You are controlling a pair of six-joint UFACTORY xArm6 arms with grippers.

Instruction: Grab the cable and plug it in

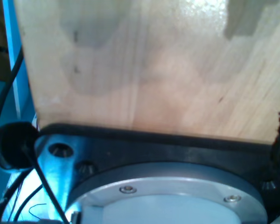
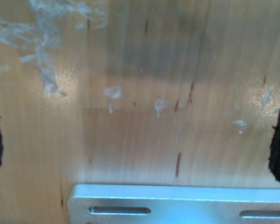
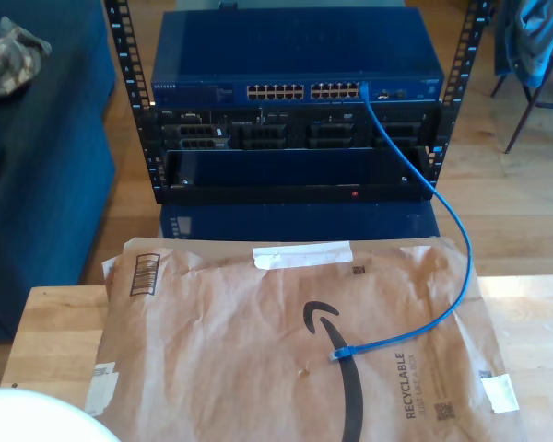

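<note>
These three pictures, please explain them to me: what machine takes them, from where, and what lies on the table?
Two robot arms carry a camera each; a third camera watches from outside. Both wrist views look down closely at bare wood. Dark shapes at their edges may be gripper fingers; both grippers are open. The exterior view shows a brown paper mailer on the wooden table. On the mailer lies the loose end of the blue cable. Its other end is already plugged into the blue switch in the rack. Nothing is held.

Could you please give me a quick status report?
Both grippers open. Cable: one end in the switch, free plug on the paper mailer. Nothing blocking the plug.
</note>
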